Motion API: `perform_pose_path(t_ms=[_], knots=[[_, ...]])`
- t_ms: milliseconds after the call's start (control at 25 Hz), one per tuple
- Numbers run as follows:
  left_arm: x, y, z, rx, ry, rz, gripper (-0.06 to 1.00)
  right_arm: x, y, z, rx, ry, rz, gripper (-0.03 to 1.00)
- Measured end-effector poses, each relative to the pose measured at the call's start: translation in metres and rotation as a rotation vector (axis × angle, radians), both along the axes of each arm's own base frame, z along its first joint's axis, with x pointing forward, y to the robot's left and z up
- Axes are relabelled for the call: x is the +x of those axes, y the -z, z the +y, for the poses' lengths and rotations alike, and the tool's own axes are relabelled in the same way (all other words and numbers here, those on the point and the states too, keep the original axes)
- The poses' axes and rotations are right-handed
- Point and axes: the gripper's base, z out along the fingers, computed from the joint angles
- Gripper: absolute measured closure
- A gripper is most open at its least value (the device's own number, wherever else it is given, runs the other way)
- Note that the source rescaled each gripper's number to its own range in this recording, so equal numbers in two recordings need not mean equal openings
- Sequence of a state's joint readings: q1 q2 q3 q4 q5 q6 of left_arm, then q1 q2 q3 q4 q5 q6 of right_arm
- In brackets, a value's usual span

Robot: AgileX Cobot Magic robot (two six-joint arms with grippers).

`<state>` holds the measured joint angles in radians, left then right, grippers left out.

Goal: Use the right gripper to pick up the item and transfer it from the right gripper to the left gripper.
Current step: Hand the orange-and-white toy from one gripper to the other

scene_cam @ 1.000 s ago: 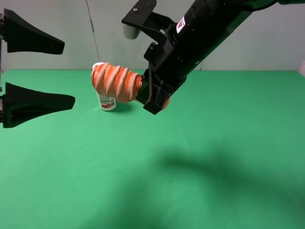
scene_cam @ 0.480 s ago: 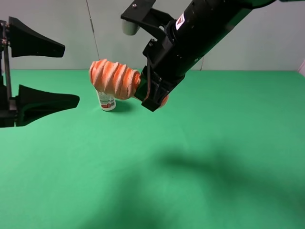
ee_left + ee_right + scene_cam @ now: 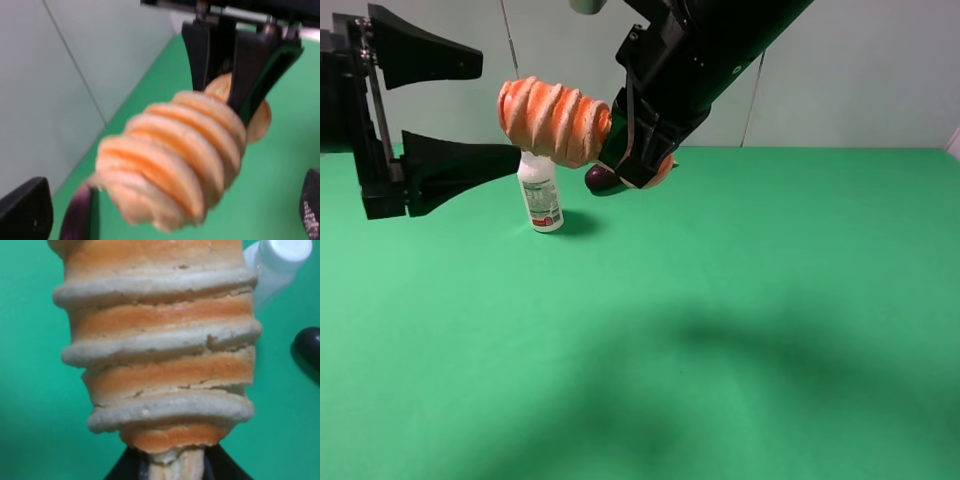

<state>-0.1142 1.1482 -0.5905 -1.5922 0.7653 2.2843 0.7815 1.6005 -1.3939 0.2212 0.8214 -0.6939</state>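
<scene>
Right wrist view: ribbed orange-cream item (image 3: 160, 355) clamped in right gripper (image 3: 172, 467); left gripper (image 3: 498, 110) agape.

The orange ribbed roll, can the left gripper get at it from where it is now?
Probably yes. The left gripper is open and faces the free end of the roll, with nothing between them; the right gripper holds only the far end. The white bottle stands lower.

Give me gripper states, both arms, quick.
left gripper: open, holding nothing; the free end of the roll is near its fingertips.
right gripper: shut on the other end of the roll, held in the air.
</scene>
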Motion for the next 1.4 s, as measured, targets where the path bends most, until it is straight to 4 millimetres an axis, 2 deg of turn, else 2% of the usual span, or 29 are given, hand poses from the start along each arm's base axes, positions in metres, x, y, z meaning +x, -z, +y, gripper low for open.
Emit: perform_pose_path(t_ms=[320, 880, 1120, 1400], knots=[[0.001, -0.003, -0.002, -0.003, 0.028, -0.073, -0.06, 0.0, 0.0, 0.0, -0.002, 0.002, 0.003, 0.97], [0.002, -0.002, -0.001, 0.003, 0.021, -0.076, -0.06, -0.002, 0.001, -0.001, -0.01, 0.001, 0.023, 0.97], [0.014, 0.016, -0.005, -0.006, 0.048, 0.012, -0.06, -0.002, 0.001, -0.001, -0.017, -0.001, 0.024, 0.97], [0.031, 0.017, -0.009, -0.043, 0.072, 0.062, -0.06, -0.002, 0.002, -0.002, -0.036, -0.013, 0.016, 0.97]])
